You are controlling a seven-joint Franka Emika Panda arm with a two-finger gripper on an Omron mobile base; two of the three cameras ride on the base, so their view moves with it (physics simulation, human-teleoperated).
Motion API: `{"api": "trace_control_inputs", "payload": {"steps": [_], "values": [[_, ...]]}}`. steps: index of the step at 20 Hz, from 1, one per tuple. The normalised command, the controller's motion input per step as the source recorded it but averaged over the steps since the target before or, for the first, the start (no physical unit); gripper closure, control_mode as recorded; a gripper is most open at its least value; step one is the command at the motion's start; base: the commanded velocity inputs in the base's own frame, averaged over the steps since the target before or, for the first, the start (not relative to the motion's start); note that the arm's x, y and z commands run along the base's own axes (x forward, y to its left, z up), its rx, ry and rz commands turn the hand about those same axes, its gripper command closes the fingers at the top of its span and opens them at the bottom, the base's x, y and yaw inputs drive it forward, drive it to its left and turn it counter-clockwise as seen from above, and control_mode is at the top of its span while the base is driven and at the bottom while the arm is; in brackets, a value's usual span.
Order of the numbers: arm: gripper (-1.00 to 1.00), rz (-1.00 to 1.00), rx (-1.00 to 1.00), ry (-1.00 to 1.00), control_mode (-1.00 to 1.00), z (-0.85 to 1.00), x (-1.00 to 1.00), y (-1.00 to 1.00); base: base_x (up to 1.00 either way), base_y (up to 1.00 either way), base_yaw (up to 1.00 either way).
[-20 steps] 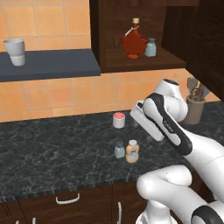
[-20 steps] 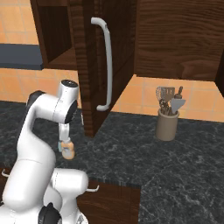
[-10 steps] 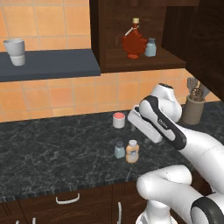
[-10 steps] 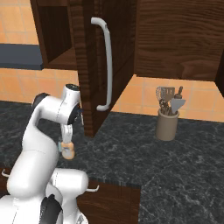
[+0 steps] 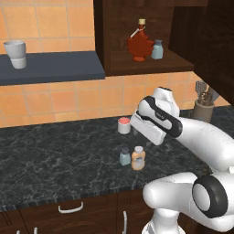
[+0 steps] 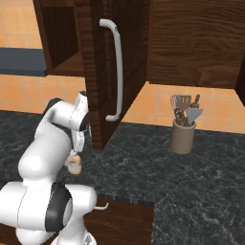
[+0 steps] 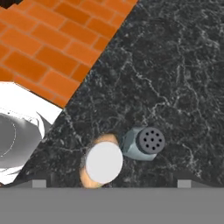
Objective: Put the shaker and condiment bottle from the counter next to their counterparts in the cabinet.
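We hang over the shaker and the condiment bottle, which stand just beside each other on the black table, near its front edge and both upright, so either can be taken from above. Our gripper has its jaws spread wide and empty, ready to drop around one cap. Up in the cabinet the red leaf-shaped bottle and second shaker sit together, leaving shelf room beside them for the pair.

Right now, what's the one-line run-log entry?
phase: approach | gripper: open, above condiment bottle | shaker: beside bottle, on counter | held: nothing
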Motion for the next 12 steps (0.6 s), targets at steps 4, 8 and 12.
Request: {"api": "trace_control_inputs", "payload": {"steps": [4,8,12], "values": [[-1.0,0.03,0.0,0.1,-1.0,-0.07,0.57,0.0,0.0,0.0,0.0],[-1.0,0.0,0.0,0.04,-1.0,-0.21,0.09,0.0,0.0,0.0,0.0],[-1.0,0.0,0.0,0.0,-1.0,-0.27,-0.24,0.01,0.0,0.0,0.0]]}}
